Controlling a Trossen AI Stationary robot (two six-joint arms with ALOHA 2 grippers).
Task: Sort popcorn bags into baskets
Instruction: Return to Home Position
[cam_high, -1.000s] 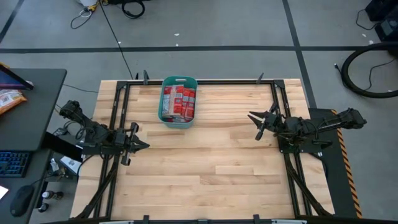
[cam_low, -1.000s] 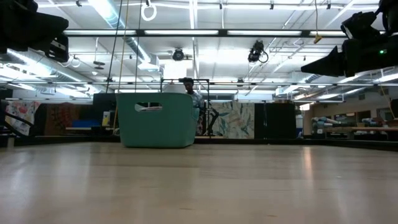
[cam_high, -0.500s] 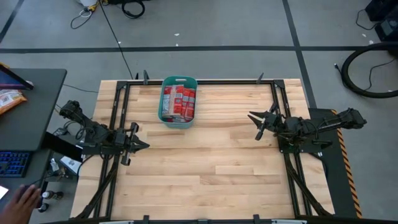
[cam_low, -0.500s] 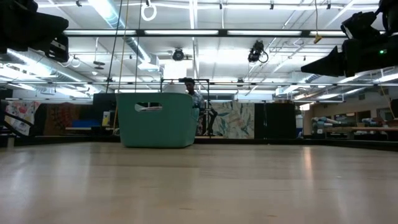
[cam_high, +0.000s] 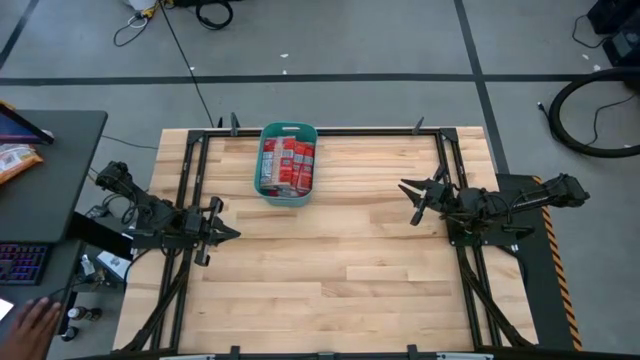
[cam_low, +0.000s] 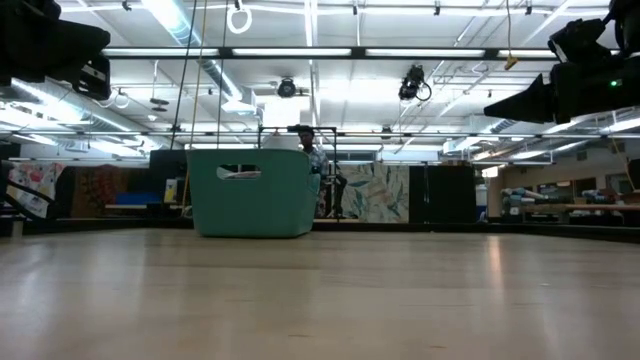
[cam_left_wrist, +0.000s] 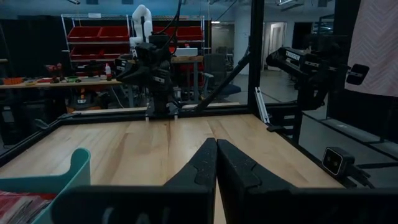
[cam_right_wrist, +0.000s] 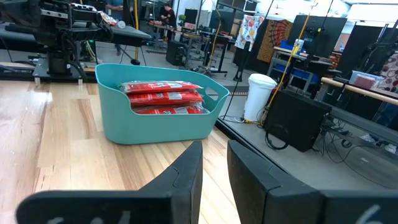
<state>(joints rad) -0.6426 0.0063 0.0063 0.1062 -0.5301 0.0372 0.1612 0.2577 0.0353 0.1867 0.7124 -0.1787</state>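
Tabletop (cam_high: 330, 280): pale wood planks, running left to right across the table
Left tool (cam_high: 228, 235): fingers pressed together, above the tabletop's left edge
Right tool (cam_high: 408, 203): fingers slightly apart, above the right side, well apart from the tub
Teal tub (cam_high: 288, 128): upright at the far edge, left of centre
Popcorn bags (cam_high: 290, 165): red packets stacked inside the tub
Person (cam_low: 311, 152): in the room beyond the tub

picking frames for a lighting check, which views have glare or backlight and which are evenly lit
Low view: bright ceiling lights glare, leaving the teal tub backlit and a sheen on the table. Left wrist view: dim, the left gripper a dark silhouette. High and right wrist views: evenly lit, the popcorn bags easy to see in the tub.
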